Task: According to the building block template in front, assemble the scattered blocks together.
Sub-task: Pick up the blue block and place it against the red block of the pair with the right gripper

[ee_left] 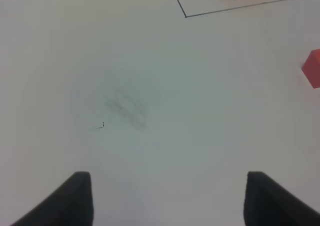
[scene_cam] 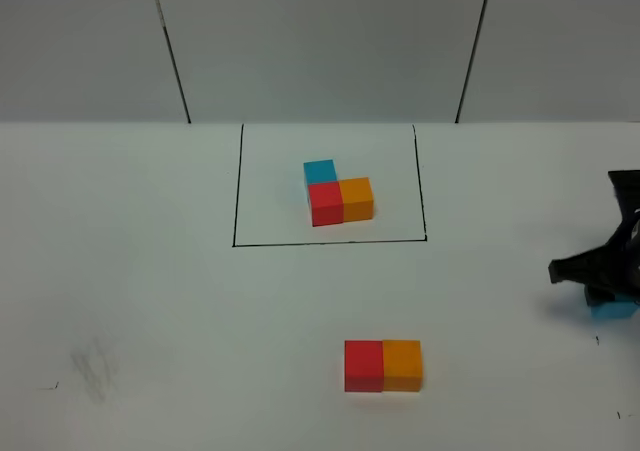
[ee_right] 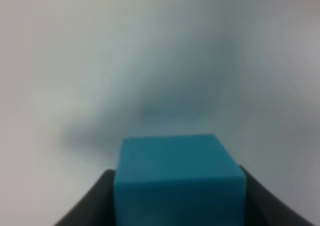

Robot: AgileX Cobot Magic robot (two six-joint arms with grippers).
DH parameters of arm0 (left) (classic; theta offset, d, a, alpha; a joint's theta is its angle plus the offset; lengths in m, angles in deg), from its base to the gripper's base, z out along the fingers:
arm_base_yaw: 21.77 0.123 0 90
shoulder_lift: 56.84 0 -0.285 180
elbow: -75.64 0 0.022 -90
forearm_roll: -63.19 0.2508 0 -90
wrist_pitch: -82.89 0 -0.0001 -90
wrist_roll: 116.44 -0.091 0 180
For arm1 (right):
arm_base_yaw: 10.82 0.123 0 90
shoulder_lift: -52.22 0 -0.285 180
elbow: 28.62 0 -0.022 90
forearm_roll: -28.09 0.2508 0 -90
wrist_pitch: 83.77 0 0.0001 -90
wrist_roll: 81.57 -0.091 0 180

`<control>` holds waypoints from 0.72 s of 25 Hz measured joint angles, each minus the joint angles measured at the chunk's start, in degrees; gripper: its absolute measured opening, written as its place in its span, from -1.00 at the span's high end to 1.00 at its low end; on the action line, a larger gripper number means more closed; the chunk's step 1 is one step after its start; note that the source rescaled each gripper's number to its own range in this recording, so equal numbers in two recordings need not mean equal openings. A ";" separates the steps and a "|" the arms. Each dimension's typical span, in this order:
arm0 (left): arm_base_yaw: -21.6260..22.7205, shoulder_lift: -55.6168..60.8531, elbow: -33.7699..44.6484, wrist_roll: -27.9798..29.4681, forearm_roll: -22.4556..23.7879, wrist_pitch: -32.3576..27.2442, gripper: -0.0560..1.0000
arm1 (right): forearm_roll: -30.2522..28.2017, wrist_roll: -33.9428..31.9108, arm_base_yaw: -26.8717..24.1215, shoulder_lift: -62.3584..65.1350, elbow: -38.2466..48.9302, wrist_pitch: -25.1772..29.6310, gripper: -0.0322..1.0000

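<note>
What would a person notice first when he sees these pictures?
The template, a bright L of blue, red and orange cubes, stands inside a thin black outline in the far middle. Nearer the front, a loose red cube and orange cube sit joined side by side, and at the right edge the right gripper holds a light blue cube.

Paired blocks (scene_cam: pixel 383 365) lie before the template (scene_cam: pixel 338 199), a lone block (scene_cam: pixel 612 309) far right.

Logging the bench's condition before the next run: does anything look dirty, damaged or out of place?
Only a grey smudge on the table, front left, like rubbed pencil. The red cube and orange cube sit flush; the blue cube is between the fingers of the right gripper. No damage shows.
</note>
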 joint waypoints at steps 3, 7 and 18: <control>0.00 0.00 0.00 0.00 0.00 0.00 -0.12 | 2.06 -0.27 3.56 2.83 -3.88 4.37 0.55; 0.00 0.00 0.00 0.00 0.00 0.00 -0.12 | 2.87 -1.37 11.26 2.74 -10.99 9.67 0.55; 0.00 0.00 0.00 0.00 0.00 0.00 -0.12 | 3.96 -7.14 23.09 -11.09 -31.32 21.88 0.55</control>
